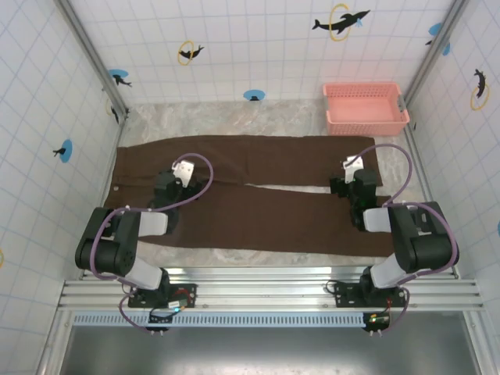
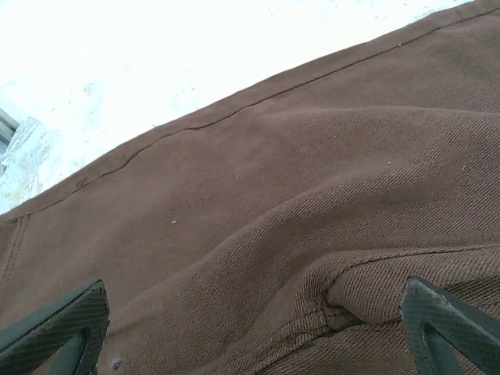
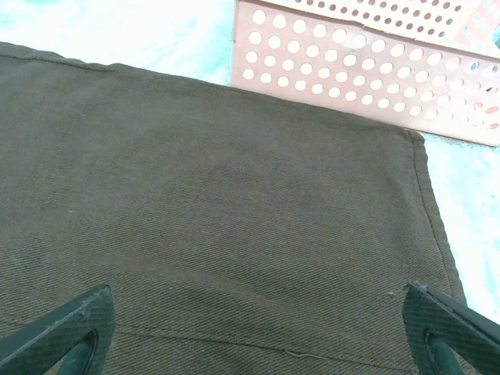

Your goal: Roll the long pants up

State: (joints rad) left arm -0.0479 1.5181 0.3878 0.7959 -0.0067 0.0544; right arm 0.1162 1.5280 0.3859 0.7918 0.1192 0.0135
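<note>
Two legs of the long pants [image 1: 266,160] lie flat across the table [image 1: 226,117], waist at the left, hems at the right. My left gripper [image 2: 258,328] hangs over rumpled cloth near the waist, fingers wide apart (gripping nothing). My right gripper [image 3: 258,328], equally wide, hovers above the far hem, near the pink basket [image 1: 366,108].

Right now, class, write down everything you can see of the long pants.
The long pants are dark brown twill-looking cloth, unrolled and spread flat on the table, waist to the left, two legs running right. The far hem lies beside the pink basket. A ridge bunches under the open left gripper.
</note>
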